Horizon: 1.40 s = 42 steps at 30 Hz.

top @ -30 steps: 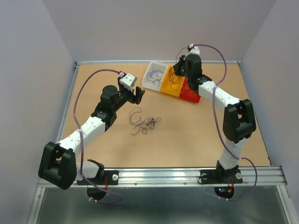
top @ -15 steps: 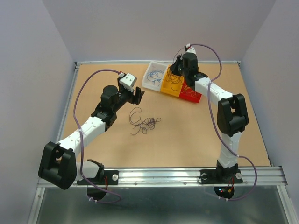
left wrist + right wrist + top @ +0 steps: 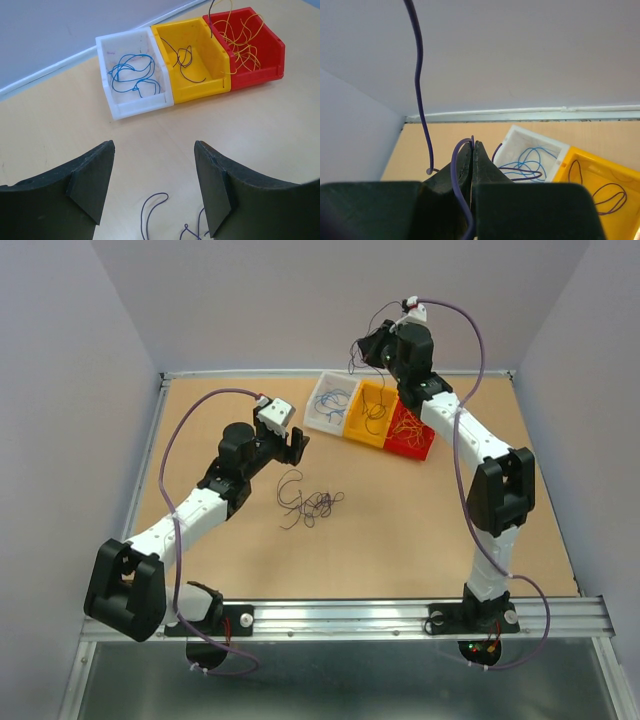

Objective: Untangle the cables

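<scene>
- The right fingers (image 3: 472,156) are pressed shut on a thin dark purple wire (image 3: 418,75). They hang high by the grey back wall (image 3: 300,300), above and behind the bins.
- The left fingers (image 3: 296,444) stand wide apart, holding nothing, over bare board between the bins and the tangle.
- The small tangle of dark curly wires (image 3: 310,503) lies mid-table, well apart from every edge, with open board all round.
- Near the back edge, touching in a row, stand three bins:
  - a white plastic bin (image 3: 142,107) holding blue wires (image 3: 132,75)
  - a yellow plastic bin (image 3: 202,89) holding dark purple strands (image 3: 182,57)
  - a red plastic bin (image 3: 257,77) holding yellow-orange wires (image 3: 240,42)
- The tan wooden table (image 3: 420,530) ends in a metal rail (image 3: 350,612) at the near side, with walls close on the other three.
- A second ago the right fingers were well above the yellow bin. They have since risen toward the wall. The left arm and the tangle are unmoved.
</scene>
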Available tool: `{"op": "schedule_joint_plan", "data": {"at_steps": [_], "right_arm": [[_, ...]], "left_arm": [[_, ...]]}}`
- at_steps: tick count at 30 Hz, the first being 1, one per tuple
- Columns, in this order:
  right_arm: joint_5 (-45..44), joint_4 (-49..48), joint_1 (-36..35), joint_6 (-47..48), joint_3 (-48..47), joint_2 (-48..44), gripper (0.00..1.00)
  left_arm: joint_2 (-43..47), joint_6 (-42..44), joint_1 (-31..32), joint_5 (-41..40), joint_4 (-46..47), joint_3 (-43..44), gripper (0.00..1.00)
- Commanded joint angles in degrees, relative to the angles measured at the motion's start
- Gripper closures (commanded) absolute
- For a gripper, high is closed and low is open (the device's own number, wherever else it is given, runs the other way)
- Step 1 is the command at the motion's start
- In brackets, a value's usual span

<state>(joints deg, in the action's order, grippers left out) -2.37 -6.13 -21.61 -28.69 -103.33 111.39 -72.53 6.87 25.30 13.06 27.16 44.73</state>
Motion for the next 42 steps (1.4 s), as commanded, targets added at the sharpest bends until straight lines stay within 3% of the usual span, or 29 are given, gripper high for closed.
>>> {"op": "schedule_joint_plan", "data": {"at_steps": [1, 7, 17, 21, 25, 31, 36, 42], "right_arm": [[-6.06, -0.46, 0.34, 0.74, -5.04, 5.49, 1.0], [-13.52, -0.55, 0.42, 1.79, -1.18, 8.05, 0.99], [-17.41, -0.29, 0.34, 0.3, 11.13, 9.37, 1.0], [-17.4, 13.3, 0.25, 0.56, 5.43, 13.32, 1.0], [-18.72, 14.83, 0.25, 0.21, 6.56, 13.67, 0.99], [-18.28, 29.58, -0.28, 1.88, -10.38, 26.05, 0.99], [-17.93, 32.14, -0.54, 3.46, -8.21, 27.38, 0.99], [-15.73, 33.29, -1.59, 6.88, 1.52, 20.45, 0.99]], "left_arm": [[0.72, 0.77, -0.16, -0.4, 2.29, 2.29, 0.23], [0.99, 0.77, -0.16, -0.4, 2.29, 2.2, 0.23], [1.08, 1.21, -0.07, -1.02, 2.29, 2.03, 0.23], [0.9, 1.21, 0.1, -1.63, 2.11, 2.2, 0.23], [0.64, 1.39, 0.36, -2.42, 1.58, 2.64, 0.23], [0.37, 1.74, 1.15, -3.39, 0.88, 2.99, 0.23], [0.55, 2.09, 1.68, -4.97, 0.7, 2.82, 0.23], [0.2, 2.27, 2.12, -5.59, 0.44, 3.08, 0.23]]}}
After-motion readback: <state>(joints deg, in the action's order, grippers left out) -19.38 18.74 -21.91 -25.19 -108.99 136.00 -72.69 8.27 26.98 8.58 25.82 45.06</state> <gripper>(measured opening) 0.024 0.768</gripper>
